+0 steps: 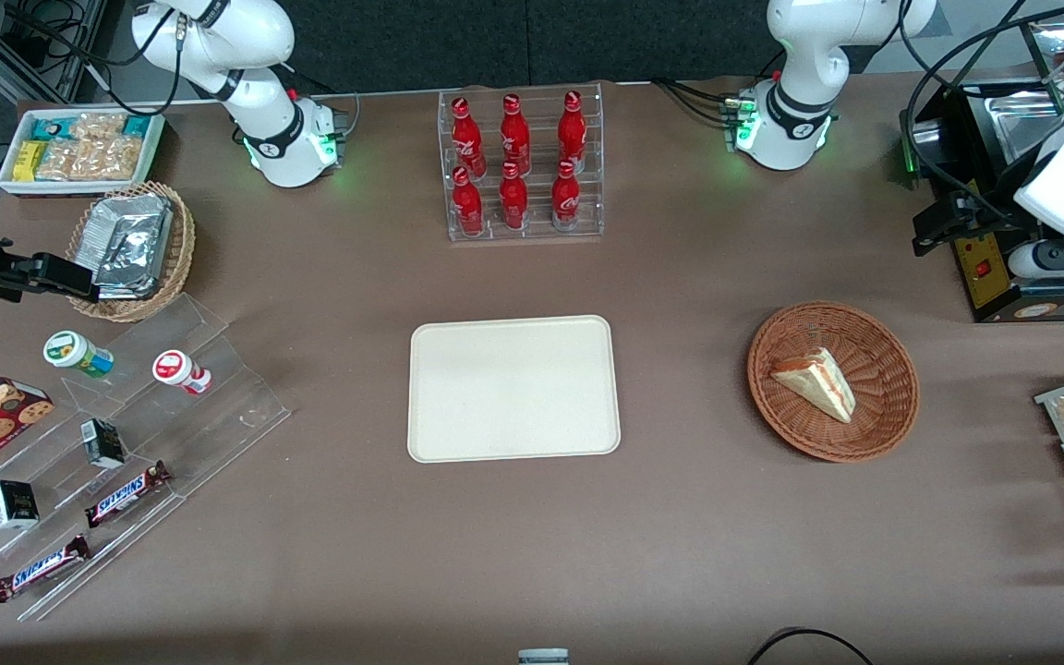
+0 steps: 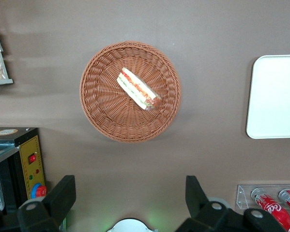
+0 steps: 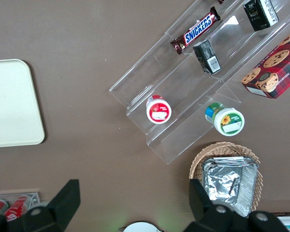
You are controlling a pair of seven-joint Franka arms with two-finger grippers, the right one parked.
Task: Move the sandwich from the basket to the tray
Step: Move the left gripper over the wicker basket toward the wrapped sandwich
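Over at the working arm's end of the table, the sandwich (image 1: 816, 380) is lying on its side in the round reddish-brown basket (image 1: 883, 406), roughly in the middle of it, with the red-orange and pale green filling stripes showing along the cut edge. The tray (image 1: 513, 388) sits bare in the centre of the table, well apart from the basket and nearer the parked arm's end.

The gripper (image 2: 128, 203) hangs high over the table just beside the basket, not over the sandwich yet, with its jaws spread wide and nothing between them. So the pick hasn't started, by my read.

On handling, I'd guess this thing is light and soft. White bread squashes easily, and the layers could slide apart if you pinch it wrong. In the wrist view it looks like it has a clear wrap on it, which could make it a bit slippery.

My take is to grab across the two flat bread faces around the thick middle of the wedge, not the pointy tip and not along the filling edge. Close gently, just enough to hold. The woven basket floor is curved, so the fingers may catch on the wicker going down.
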